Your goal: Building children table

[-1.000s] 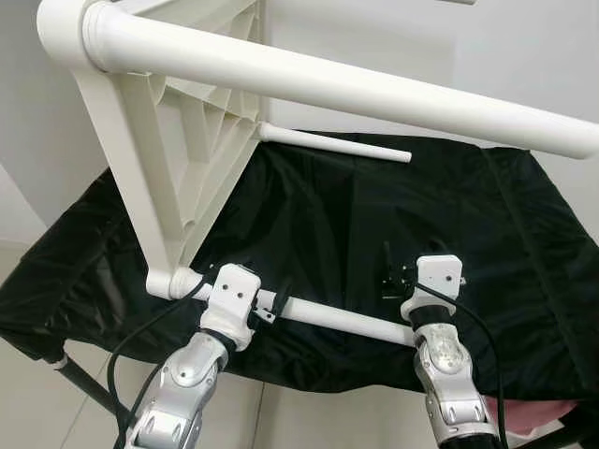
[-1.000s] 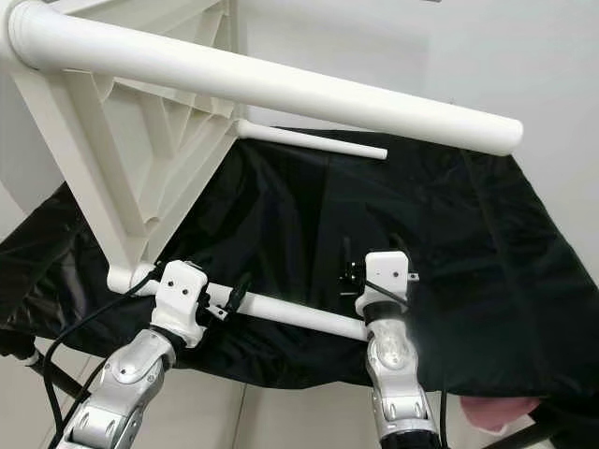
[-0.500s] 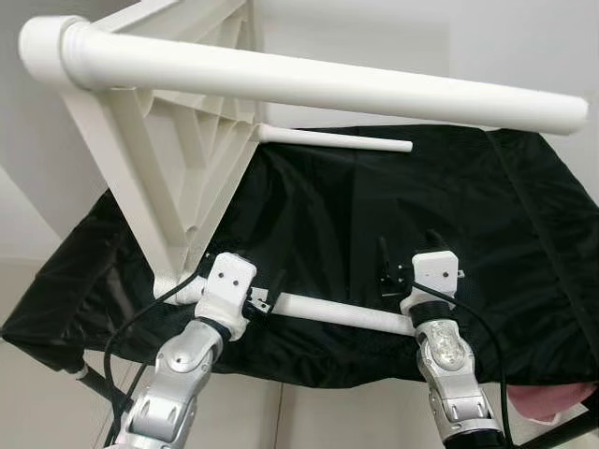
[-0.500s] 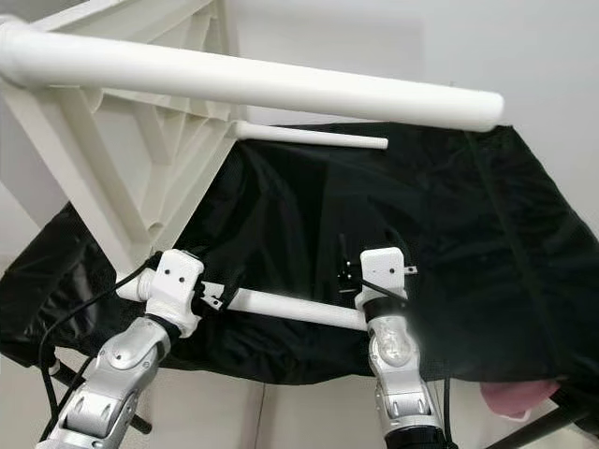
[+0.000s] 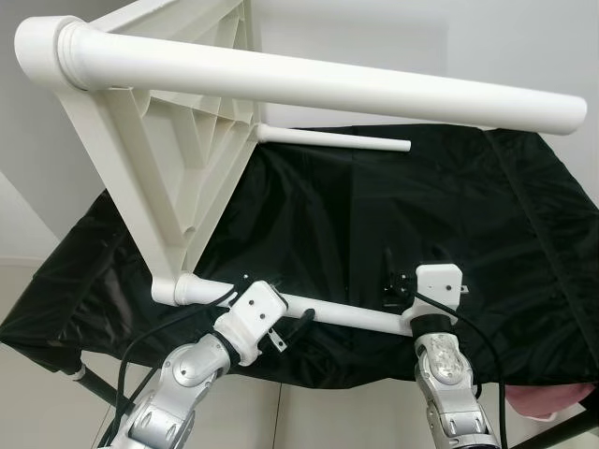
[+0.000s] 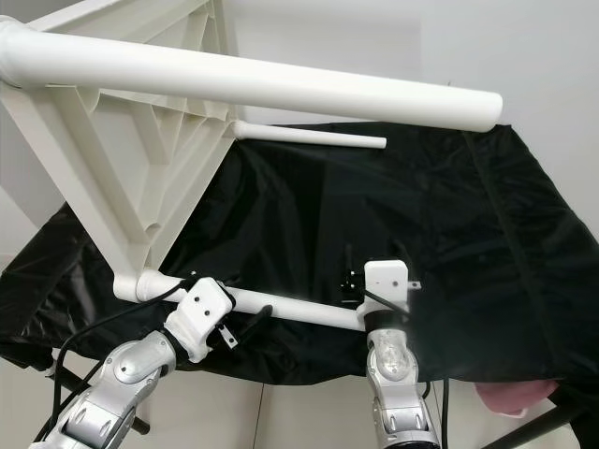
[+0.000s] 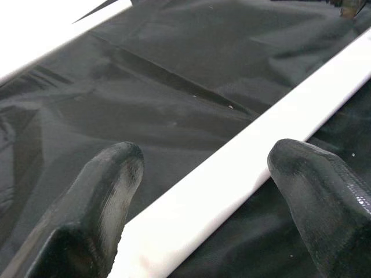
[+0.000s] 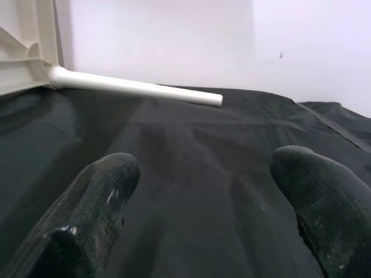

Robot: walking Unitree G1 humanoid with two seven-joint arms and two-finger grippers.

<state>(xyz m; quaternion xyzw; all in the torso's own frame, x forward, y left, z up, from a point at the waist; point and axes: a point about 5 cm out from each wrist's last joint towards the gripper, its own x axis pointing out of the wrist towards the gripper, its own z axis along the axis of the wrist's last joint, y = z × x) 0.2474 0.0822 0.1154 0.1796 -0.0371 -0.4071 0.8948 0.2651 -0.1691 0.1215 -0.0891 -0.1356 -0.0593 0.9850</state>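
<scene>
The white children's table lies on its side on a black cloth, its ribbed tabletop standing at the left. One leg juts out overhead, and a far leg rests on the cloth. A near leg runs along the front edge. My left gripper is open, and in the left wrist view its fingers straddle that leg without touching it. My right gripper stands open just above the leg's free end, with bare cloth between its fingers.
The cloth-covered surface ends just in front of my arms, with pale floor below. A black metal strut shows under the left corner, and something pink sits at the lower right. White walls stand close behind.
My left gripper, already open at the near leg by its socket, has pulled back and turned, and now sits open further along the leg. The right arm dropped slightly.
</scene>
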